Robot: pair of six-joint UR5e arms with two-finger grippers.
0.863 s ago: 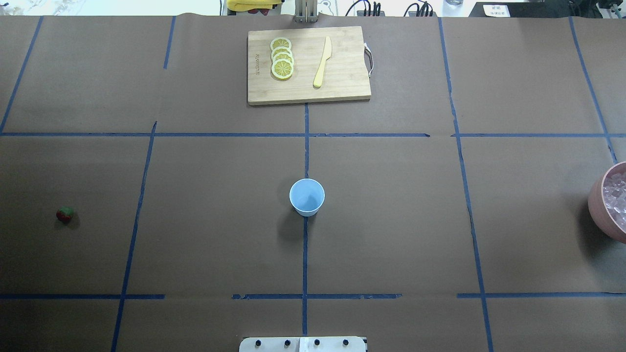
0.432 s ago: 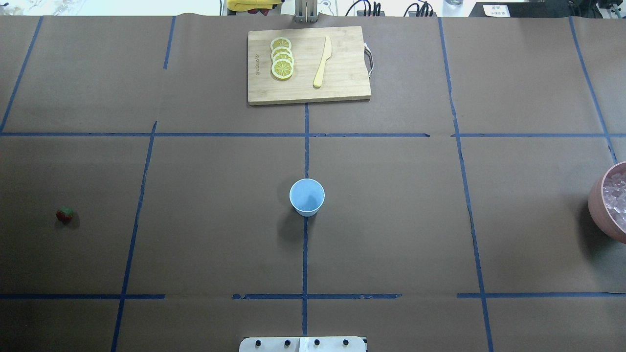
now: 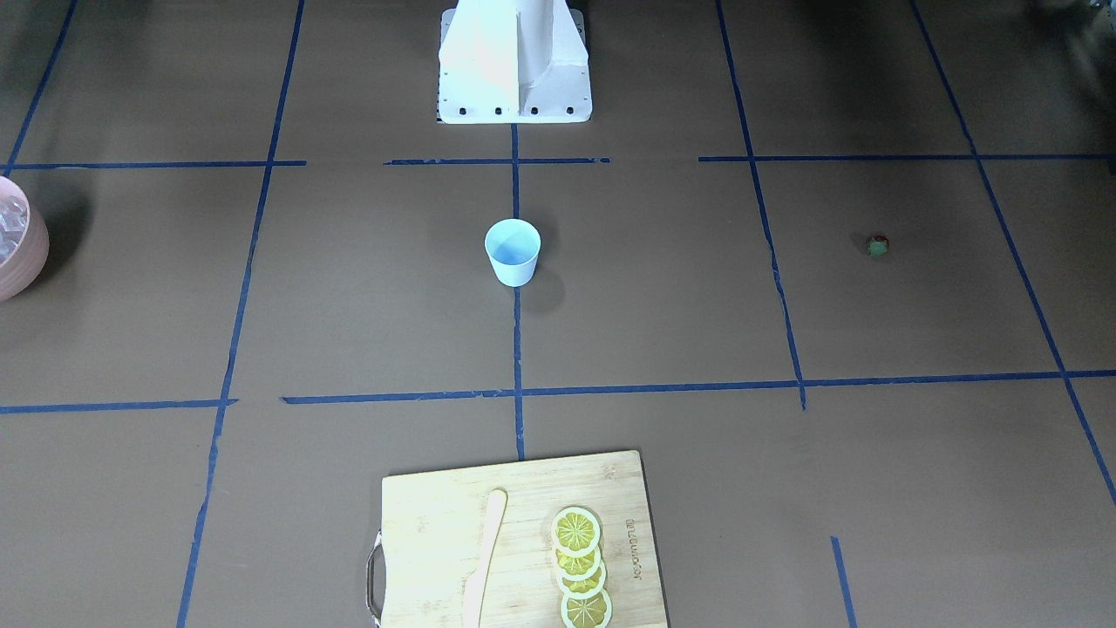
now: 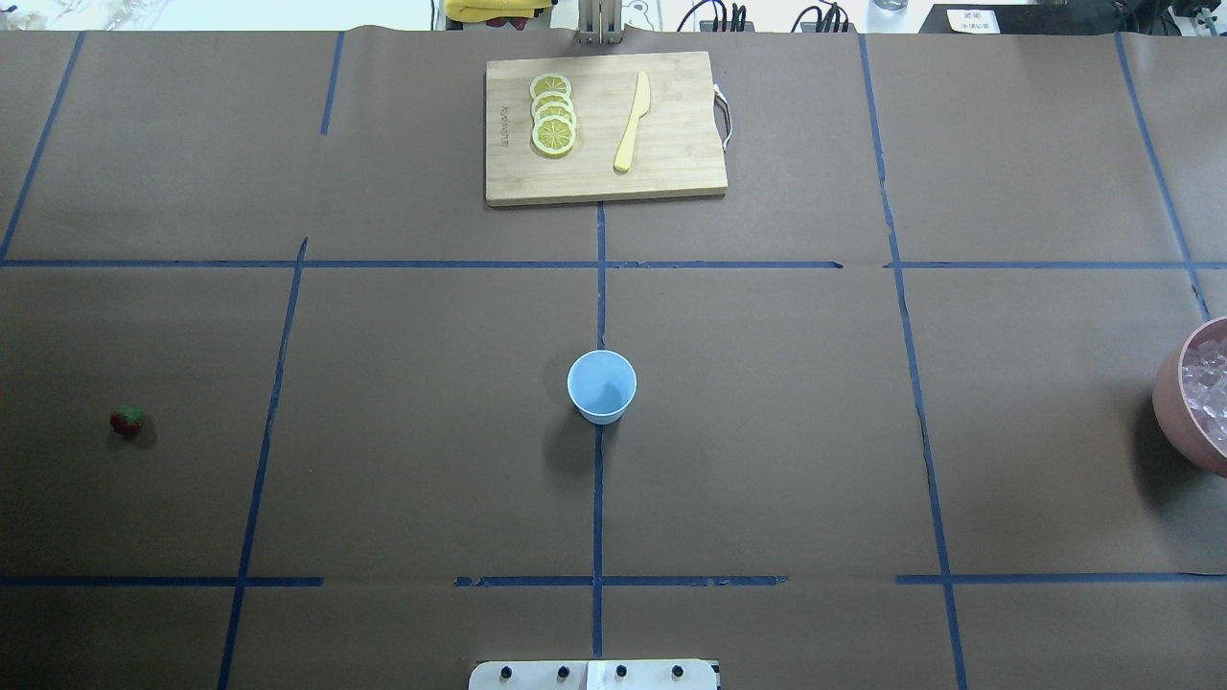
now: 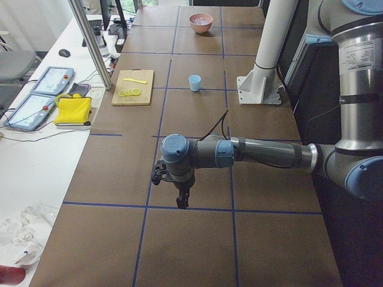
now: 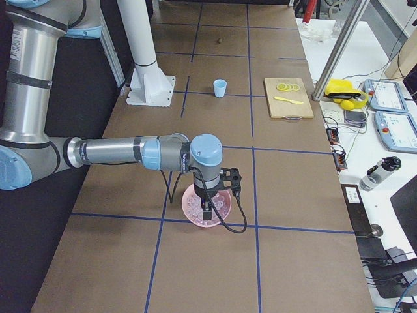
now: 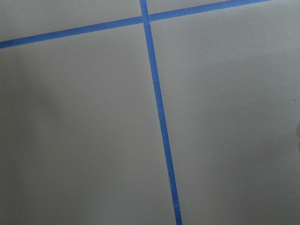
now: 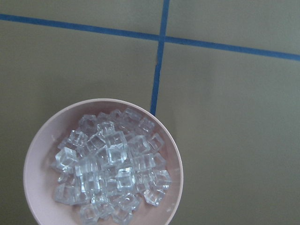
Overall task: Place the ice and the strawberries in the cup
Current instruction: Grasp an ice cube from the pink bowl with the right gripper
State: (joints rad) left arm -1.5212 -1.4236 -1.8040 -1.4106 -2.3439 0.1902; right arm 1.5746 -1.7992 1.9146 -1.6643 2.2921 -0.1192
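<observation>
Cup [image 4: 602, 386] upright mid-table, strawberry [image 4: 127, 420] well apart, ice [image 8: 110, 164] heaped in pink bowl [image 8: 38, 146] apparently beneath right gripper [image 6: 207, 211], left gripper [image 5: 181, 204] over table [image 4: 767, 431], finger spread of both impossible to tell.

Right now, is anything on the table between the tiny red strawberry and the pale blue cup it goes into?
Nothing visible does. Only brown paper with blue tape lines lies between the tiny red strawberry and the pale blue cup.

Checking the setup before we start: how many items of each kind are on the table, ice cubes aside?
cup: 1
strawberry: 1
pink bowl of ice: 1
lemon slices: 4
knife: 1
cutting board: 1
Total: 9
</observation>
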